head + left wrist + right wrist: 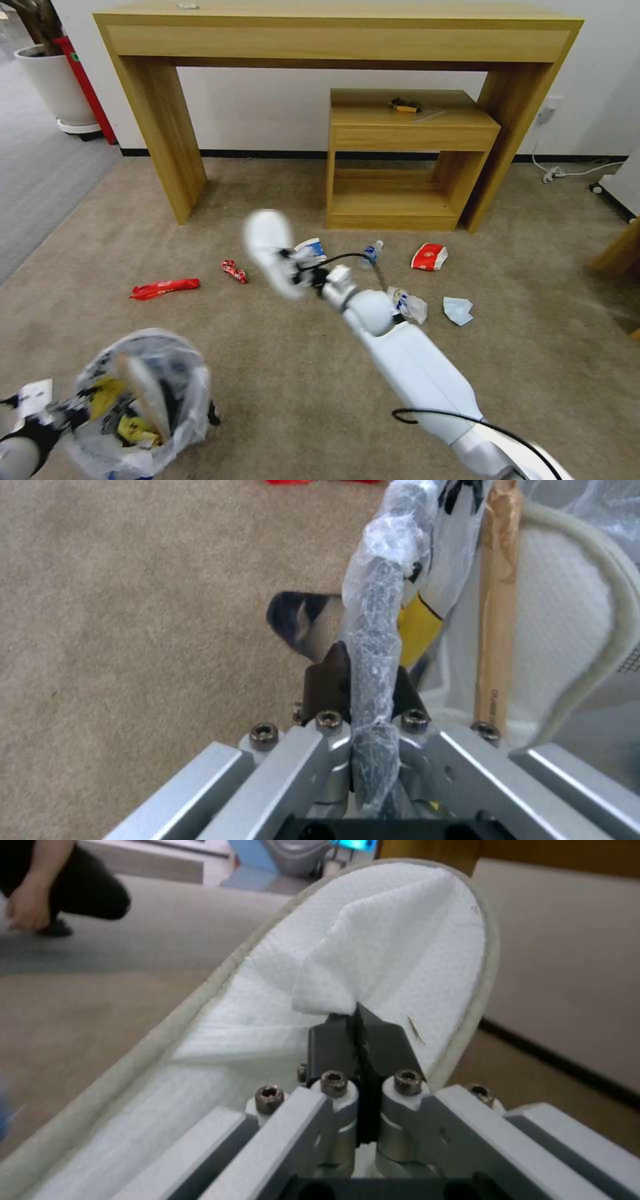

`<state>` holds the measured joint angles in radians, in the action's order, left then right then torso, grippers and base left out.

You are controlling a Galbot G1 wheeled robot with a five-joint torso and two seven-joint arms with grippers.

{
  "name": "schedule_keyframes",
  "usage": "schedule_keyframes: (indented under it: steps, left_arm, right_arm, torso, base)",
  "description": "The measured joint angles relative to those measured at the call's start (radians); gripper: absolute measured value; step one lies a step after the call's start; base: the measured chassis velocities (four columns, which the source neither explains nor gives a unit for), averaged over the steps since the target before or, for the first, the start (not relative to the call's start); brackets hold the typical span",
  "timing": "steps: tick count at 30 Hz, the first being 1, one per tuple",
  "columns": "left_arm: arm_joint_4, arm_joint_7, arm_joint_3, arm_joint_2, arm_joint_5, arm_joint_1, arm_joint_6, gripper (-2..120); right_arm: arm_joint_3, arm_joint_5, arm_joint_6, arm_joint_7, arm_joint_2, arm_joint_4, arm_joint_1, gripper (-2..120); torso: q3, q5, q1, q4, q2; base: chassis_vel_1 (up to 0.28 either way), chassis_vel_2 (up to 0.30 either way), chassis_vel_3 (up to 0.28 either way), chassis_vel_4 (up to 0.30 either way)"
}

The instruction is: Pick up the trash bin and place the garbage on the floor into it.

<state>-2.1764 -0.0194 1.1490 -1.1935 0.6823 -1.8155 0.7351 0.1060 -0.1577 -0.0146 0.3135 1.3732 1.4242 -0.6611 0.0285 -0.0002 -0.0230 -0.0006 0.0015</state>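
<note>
Pinching a fold of a white slipper (373,955), the right pincer (360,1025) holds it clear of the carpet (300,400). Beyond it lie a paper cup (311,251), small bottle (371,253) and red wrappers (164,288). The left pincer (365,680) clamps the bin's (137,400) bagged rim; a second slipper (567,630) and a stick (497,630) sit inside.
</note>
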Motion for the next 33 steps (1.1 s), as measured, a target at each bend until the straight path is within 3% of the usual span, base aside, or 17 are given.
schedule_keyframes:
  steps: [13,28,33]
  left_arm:
    - [-0.001,0.000,-0.009,0.009,-0.004,0.002,0.000,0]
    - [-0.074,0.061,-0.031,0.021,0.052,-0.001,0.000,0]
    - [-0.082,0.087,-0.034,0.033,0.078,-0.004,0.000,0]
  right_arm:
    - [0.021,-0.009,-0.009,0.002,-0.014,0.061,0.016,0]
    - [0.402,-0.012,0.019,-0.018,0.096,0.072,0.125,0]
    - [0.450,-0.004,0.030,-0.025,0.113,0.065,0.119,0]
  torso:
    - [0.000,0.0003,0.000,-0.0003,0.000]
    - [0.000,0.0001,0.000,-0.0001,0.000]
    - [0.000,0.0001,0.000,-0.0002,0.000]
  base:
    - [0.000,0.000,0.000,0.000]
    - [0.000,0.000,0.000,0.000]
    - [0.000,0.000,0.000,0.000]
